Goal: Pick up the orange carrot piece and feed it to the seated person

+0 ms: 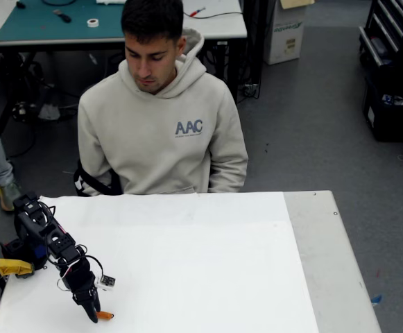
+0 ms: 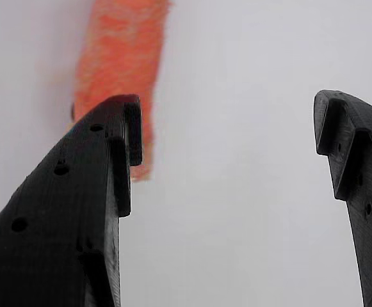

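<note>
Black two-finger end effector (image 1: 92,310) is lowered to the white table (image 1: 208,270) at its front left corner in the fixed view, jaws part open w/ nothing between them. Small bright orange carrot piece (image 1: 105,316) lies flat on the table, just beside the tip. In the wrist view the carrot (image 2: 118,70) sits at the left finger (image 2: 102,166), partly behind it, not centred in the gap. No grasp yet. Seated person in beige hoodie w/ blue lettering (image 1: 161,132) waits at the far side, well apart. Left to do, apparently: centre, close, lift, carry across, feed.

Bare white table (image 1: 208,277) around carrot piece (image 1: 105,316)
</note>
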You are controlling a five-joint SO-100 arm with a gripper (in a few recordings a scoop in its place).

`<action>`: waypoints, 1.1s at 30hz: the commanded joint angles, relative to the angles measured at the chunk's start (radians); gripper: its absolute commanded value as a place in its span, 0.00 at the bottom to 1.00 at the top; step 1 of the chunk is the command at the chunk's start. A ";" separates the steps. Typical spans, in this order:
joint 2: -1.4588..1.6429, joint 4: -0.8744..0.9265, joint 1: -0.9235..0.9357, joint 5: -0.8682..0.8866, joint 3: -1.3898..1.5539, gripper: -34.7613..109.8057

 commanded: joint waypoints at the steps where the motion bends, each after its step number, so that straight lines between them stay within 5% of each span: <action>1: 0.041 0.003 -0.014 0.023 -0.014 0.39; 33: 0.021 -0.012 -0.018 0.020 0.100 0.39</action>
